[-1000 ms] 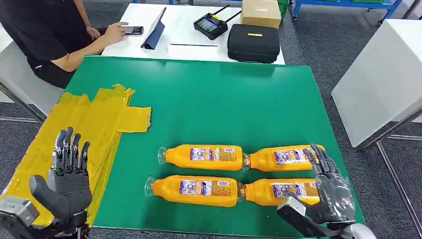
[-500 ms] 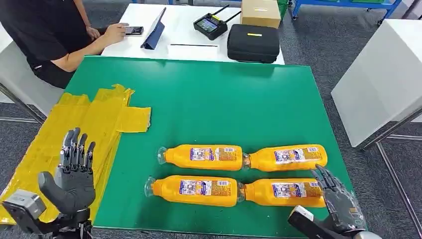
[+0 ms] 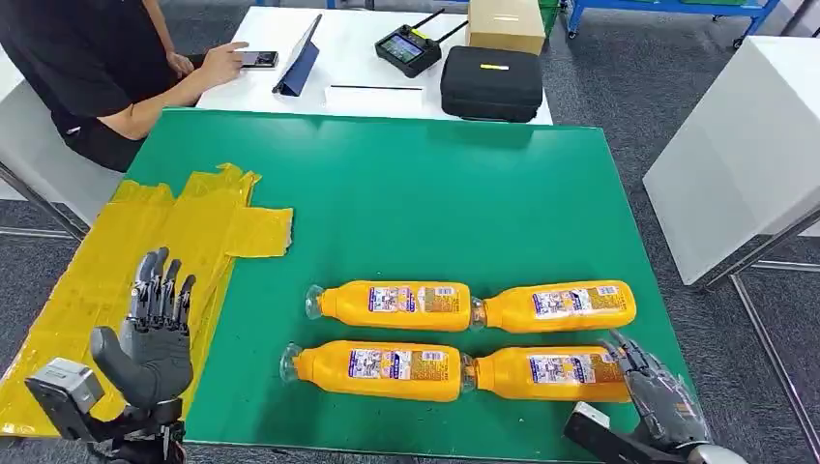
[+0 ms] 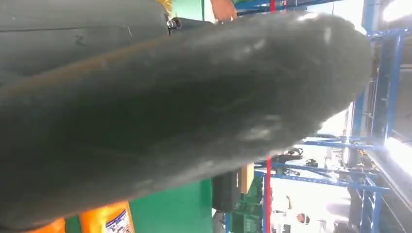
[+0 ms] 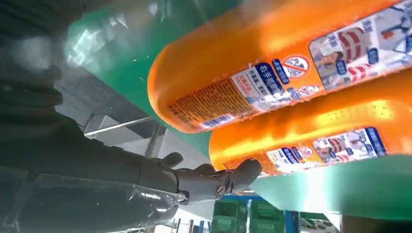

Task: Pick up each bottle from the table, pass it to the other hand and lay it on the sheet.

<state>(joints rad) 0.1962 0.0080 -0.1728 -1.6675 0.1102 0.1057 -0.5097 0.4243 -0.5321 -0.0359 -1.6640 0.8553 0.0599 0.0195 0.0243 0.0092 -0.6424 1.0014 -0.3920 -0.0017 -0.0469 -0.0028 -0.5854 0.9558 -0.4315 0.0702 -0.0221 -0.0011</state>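
the green bench [image 3: 416,203] is the biggest thing here, and it carries all the task's things. on its left side lies the yellow sheet [image 3: 145,251], spread flat and hanging over the edge, so the bottles have a soft place to land. four orange bottles lie on their sides near the front of the bench, in two rows of two, well apart from the sheet. none is on the sheet yet, so the job looks like it is at its very start. the near right bottle [image 3: 546,372] is closest to the right robot hand [image 3: 662,401], which sits low at the front right corner with its fingers apart and nothing in it. its fingertips are just beside the bottle's flat end, and i cannot tell if they touch. it seems placed there to take this bottle first. the far right bottle [image 3: 561,305], the near left bottle [image 3: 377,369] and the far left bottle [image 3: 392,304] wait behind and beside it. the left robot hand [image 3: 150,338] is held up over the sheet, palm up, fingers spread and empty, likely ready to receive a bottle. a person [image 3: 97,68] sits at a white table beyond.
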